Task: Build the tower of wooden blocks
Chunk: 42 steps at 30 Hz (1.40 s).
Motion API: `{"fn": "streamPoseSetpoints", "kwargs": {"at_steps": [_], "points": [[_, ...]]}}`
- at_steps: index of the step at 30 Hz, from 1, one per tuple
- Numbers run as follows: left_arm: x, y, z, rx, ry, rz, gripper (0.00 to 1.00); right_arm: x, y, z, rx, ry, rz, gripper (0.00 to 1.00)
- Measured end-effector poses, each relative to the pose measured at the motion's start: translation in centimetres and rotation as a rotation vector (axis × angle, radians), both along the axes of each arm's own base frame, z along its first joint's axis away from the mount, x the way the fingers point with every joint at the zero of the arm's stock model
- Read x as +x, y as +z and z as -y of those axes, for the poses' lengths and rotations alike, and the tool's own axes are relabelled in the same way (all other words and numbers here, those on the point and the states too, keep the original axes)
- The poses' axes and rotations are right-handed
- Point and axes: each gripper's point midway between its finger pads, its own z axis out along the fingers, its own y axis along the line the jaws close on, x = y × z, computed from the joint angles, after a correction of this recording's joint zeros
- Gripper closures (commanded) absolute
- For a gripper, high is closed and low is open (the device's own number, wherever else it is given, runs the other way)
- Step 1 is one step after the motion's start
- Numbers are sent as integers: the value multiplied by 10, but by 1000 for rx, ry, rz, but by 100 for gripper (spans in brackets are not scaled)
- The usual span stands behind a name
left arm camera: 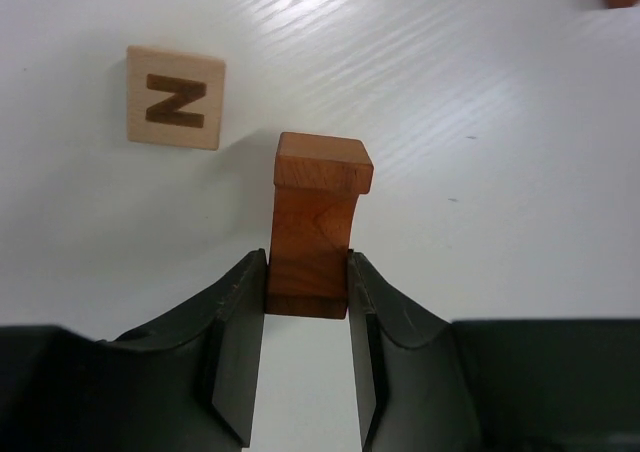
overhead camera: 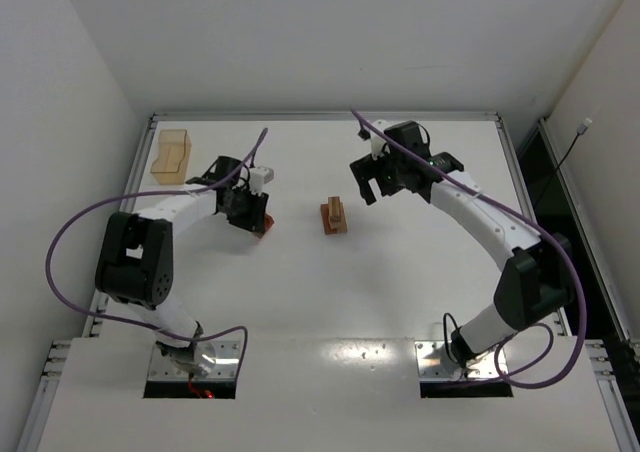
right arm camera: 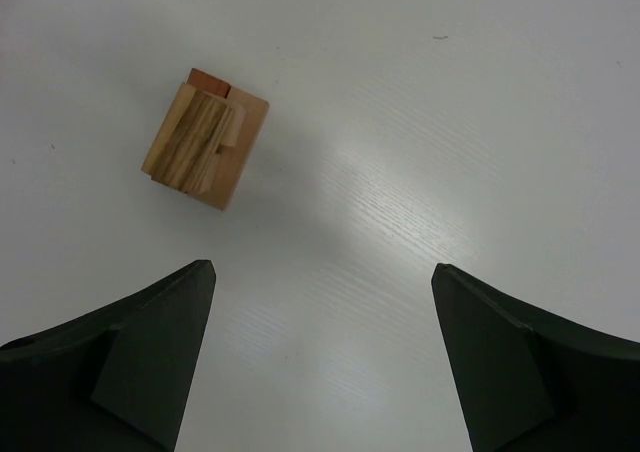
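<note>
Left wrist view: left gripper [left arm camera: 308, 272] pinches reddish-brown block [left arm camera: 312, 234] across narrow sides, low on table [left arm camera: 480, 122], probably for carry to partial stack [overhead camera: 334, 216] mid-table. Lettered block [left arm camera: 175, 97] lies beside. Right gripper [right arm camera: 322, 268] wide, empty, just off stack, leaving access.

Looks like a robotics lab test cell: white table [overhead camera: 400, 292] edged with aluminium rail [overhead camera: 300, 116], plain white walls [overhead camera: 60, 122] boxing it in, left arm [overhead camera: 185, 207] and right arm [overhead camera: 480, 217] bolted at the near edge, purple cables [overhead camera: 49, 257] looping loose.
</note>
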Motion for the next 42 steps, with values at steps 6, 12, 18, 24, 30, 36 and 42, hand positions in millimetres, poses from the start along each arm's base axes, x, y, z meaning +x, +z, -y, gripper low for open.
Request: {"fn": "streamPoseSetpoints", "kwargs": {"at_steps": [6, 12, 18, 24, 30, 36, 42], "points": [[-4, 58, 17, -299, -132, -28, 100, -4, 11, 4, -10, 22, 58, 13], [-31, 89, 41, -568, -376, -201, 100, -17, 32, 8, -17, 115, 200, 13], [-76, 89, 52, -720, -371, -413, 100, -54, 79, 4, -61, 333, 522, 15], [-90, 107, 66, -776, -379, -447, 100, -77, 97, -17, -142, 532, 780, 20], [-101, 118, 71, -809, -332, -474, 100, -144, 38, -53, -312, 918, 998, 22], [-103, 130, 73, -837, -317, -461, 100, -179, 1, -70, -471, 1131, 1264, 26], [-108, 136, 75, -853, -300, -473, 100, -191, 16, -98, -518, 1159, 1487, 27]]}}
